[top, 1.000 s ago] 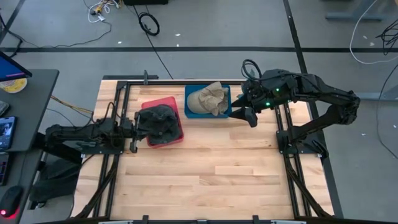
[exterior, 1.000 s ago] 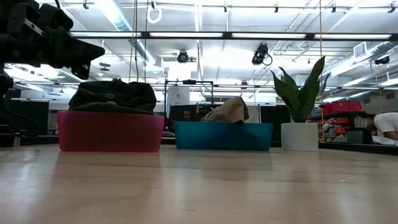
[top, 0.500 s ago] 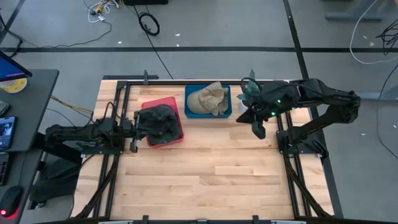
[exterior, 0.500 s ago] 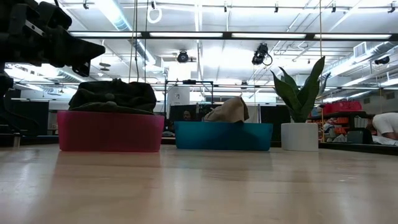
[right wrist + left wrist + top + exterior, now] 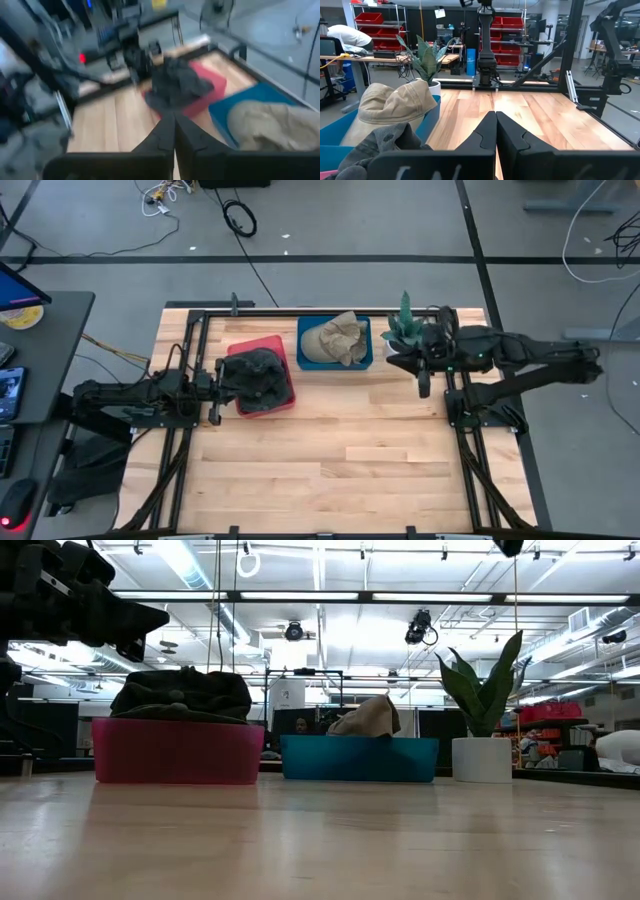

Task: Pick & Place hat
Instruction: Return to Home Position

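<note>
Black caps [image 5: 258,372] lie heaped in the red bin [image 5: 262,341], which stands on the far left part of your tabletop [image 5: 330,460]. From table height, the dark pile rises well above the bin's rim. Just beside it on the right stands the blue bin [image 5: 301,340] with a tan cap [image 5: 336,337] in it, and beyond that a plant [image 5: 404,326] in a white pot.

Your left pincer [image 5: 495,116] sits just beside the red bin's left side, pointing across it. I cannot tell whether it touches the bin. Its own camera shows the two fingers pressed together with nothing between them.

Your right pincer [image 5: 174,118] hangs above the tabletop near the plant, to the right of the blue bin and apart from it, on an arm stretched in from the right edge. Its fingers are likewise closed tight and hold nothing, and its camera looks back over both bins.
</note>
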You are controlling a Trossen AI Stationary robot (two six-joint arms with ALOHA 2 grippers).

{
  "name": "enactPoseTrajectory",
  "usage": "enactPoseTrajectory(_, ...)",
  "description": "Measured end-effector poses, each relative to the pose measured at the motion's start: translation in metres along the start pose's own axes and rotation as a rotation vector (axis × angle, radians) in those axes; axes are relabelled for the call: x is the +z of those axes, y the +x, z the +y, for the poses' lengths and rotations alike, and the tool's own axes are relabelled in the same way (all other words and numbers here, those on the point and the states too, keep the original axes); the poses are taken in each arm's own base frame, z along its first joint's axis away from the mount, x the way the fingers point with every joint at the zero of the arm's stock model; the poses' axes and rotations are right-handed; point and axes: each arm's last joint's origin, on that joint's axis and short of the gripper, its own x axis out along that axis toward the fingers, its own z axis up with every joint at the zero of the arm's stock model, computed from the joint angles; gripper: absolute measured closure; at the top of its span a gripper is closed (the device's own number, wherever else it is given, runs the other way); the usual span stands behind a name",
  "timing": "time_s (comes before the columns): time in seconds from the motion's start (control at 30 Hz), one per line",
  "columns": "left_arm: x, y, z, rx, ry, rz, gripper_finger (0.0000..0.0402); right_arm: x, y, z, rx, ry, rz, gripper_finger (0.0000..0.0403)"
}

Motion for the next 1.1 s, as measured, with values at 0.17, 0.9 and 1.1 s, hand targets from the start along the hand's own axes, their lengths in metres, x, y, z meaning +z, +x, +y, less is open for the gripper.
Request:
enactPoseTrajectory(0.17,0.0,0.0,0.0,0.0,0.0,-0.001,0.0399,-0.024,-0.004,-0.017,0.027,0.038,-0.18,0.0399)
enactPoseTrajectory(0.9,0.0,0.0,0.0,-0.001,0.0,0.0,0.0399,-0.106,-0.05,-0.057,0.24,-0.027,-0.599,0.0403)
enactPoseTrajectory(1.1,0.0,0.0,0.0,-0.001,0.001,0.0,0.0399,-0.115,-0.07,-0.061,0.325,0.022,-0.634,0.0403)
